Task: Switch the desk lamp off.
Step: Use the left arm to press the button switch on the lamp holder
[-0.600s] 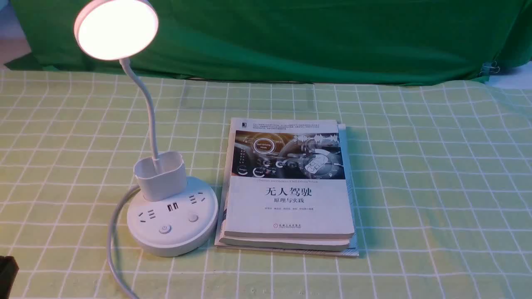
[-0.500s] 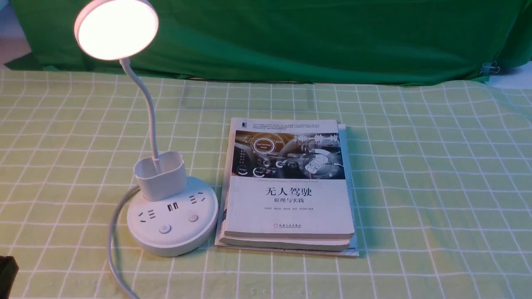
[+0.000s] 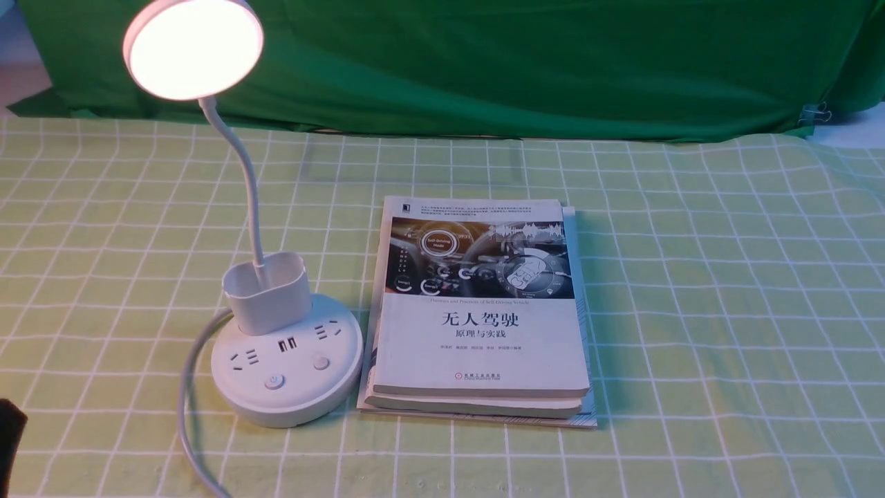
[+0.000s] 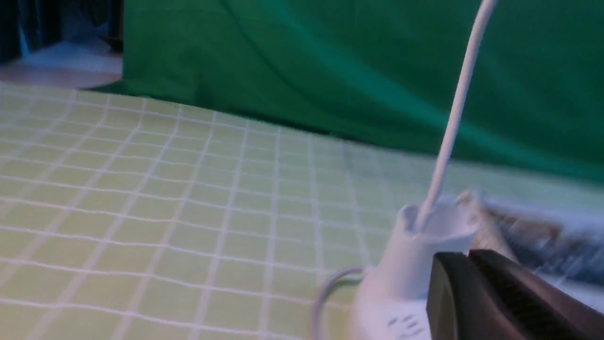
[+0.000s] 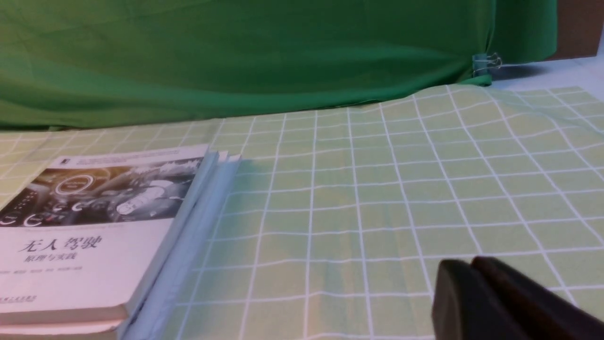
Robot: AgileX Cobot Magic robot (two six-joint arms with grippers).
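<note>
The white desk lamp (image 3: 287, 360) stands at the left of the table, its round disc head (image 3: 193, 48) lit. Its thin neck rises from the cup holder (image 3: 266, 294). The round base carries sockets, USB ports and two buttons (image 3: 274, 381). My left gripper (image 3: 10, 432) shows as a dark tip at the lower left edge, well left of the base. In the left wrist view the gripper (image 4: 467, 257) is shut and empty, with the lamp's cup (image 4: 424, 236) just beyond it. My right gripper (image 5: 467, 264) is shut and empty above bare cloth; it is out of the front view.
A stack of books (image 3: 480, 311) lies just right of the lamp base, also in the right wrist view (image 5: 104, 226). The lamp's white cable (image 3: 187, 415) curves from the base to the front edge. A green backdrop (image 3: 484, 62) hangs behind the checked tablecloth (image 3: 726, 311).
My left gripper's tip at the lower left edge has risen a little in the front view. The lamp stays lit and nothing else has moved.
</note>
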